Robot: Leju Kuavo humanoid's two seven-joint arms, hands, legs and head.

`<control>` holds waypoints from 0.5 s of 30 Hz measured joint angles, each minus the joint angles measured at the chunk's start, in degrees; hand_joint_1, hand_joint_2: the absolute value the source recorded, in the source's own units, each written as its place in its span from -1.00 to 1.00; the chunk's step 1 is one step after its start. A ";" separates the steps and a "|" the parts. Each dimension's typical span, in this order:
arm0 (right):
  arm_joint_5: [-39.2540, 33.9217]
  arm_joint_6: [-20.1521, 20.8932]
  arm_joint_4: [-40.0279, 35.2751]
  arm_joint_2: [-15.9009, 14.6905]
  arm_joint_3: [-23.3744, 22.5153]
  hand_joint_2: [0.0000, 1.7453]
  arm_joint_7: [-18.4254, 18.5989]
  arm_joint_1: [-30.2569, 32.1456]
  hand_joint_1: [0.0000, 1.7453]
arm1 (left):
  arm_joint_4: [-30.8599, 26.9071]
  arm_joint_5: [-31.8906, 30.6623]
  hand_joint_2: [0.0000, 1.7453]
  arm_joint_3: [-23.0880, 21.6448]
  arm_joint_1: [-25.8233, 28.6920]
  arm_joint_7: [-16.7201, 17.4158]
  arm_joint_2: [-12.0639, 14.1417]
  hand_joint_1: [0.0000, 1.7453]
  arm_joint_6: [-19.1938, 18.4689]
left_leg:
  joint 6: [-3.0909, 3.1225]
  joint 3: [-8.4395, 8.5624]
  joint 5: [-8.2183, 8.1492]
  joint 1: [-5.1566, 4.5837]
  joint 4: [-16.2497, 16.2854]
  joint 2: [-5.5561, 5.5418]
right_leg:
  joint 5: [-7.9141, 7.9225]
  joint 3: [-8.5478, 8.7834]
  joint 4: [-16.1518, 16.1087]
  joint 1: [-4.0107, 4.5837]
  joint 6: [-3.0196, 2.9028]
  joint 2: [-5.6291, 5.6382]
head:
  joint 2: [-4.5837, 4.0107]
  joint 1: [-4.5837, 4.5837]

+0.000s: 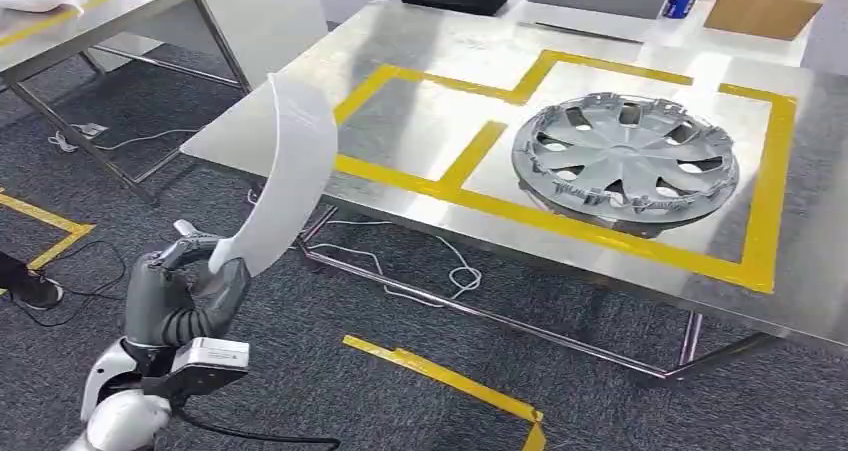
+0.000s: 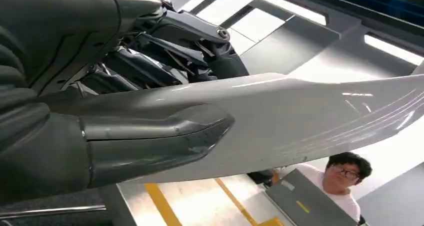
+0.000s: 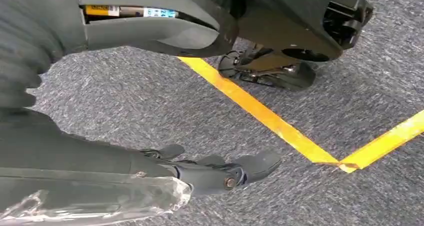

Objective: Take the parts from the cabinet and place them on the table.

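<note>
Head view shows the big steel table taking up most of the scene, marked out with yellow tape into boxes, and a grey hubcap already sitting inside the box toward the right end, near the front edge. So I'd say one part is delivered and we're in the carry step for the second one. That second part is a long curved white panel, held up in the air off the table's front-left corner, its upper end overlapping the corner in the picture but not resting on anything as far as I can tell. The left hand grips it by the lower end, arm bent and raised with the wrist pointing up, so the panel stands nearly upright. In the left wrist view the thumb is pressed flat across the panel with the darker fingers wrapped behind, looks like a firm clamp. Next move, I reckon, is reaching over the front edge and tipping the panel down flat into the free taped box on the left, keeping it away from the hubcap. The right hand hangs down over the carpet, holding nothing, fingers loosely apart and slightly curled.
</note>
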 joint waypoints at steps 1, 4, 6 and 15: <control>0.00 0.00 0.00 0.00 0.00 1.00 0.00 0.00 -1.00 | 0.00 0.00 1.00 0.00 0.00 0.00 0.00 1.00 0.00 | 0.00 0.00 0.00 0.00 0.00 0.00 | 0.00 0.00 0.00 0.00 0.00 0.00 | 0.00 0.00; 0.00 0.00 0.00 0.00 0.00 1.00 -0.02 0.01 -1.00 | 0.00 0.02 1.00 0.00 0.04 0.00 0.00 1.00 0.00 | -0.03 -1.94 -1.42 0.00 2.28 0.00 | -0.31 0.29 0.01 0.06 -0.09 0.04 | 0.00 0.05; 0.00 0.02 0.00 0.00 0.00 1.00 0.00 0.05 -1.00 | 0.02 0.04 1.00 -0.02 0.02 0.00 0.02 1.00 0.00 | 0.69 -0.28 9.79 -0.03 -8.49 0.00 | -1.76 2.73 -0.02 0.10 0.10 0.48 | 0.00 0.00; -0.04 0.13 0.11 0.00 0.00 1.00 -0.02 0.00 -1.00 | 0.07 0.04 1.00 -0.02 -0.21 0.02 0.00 1.00 0.02 | 3.15 0.56 10.45 -0.44 -12.50 0.09 | -9.13 -3.28 12.53 0.13 2.76 0.26 | 0.00 0.27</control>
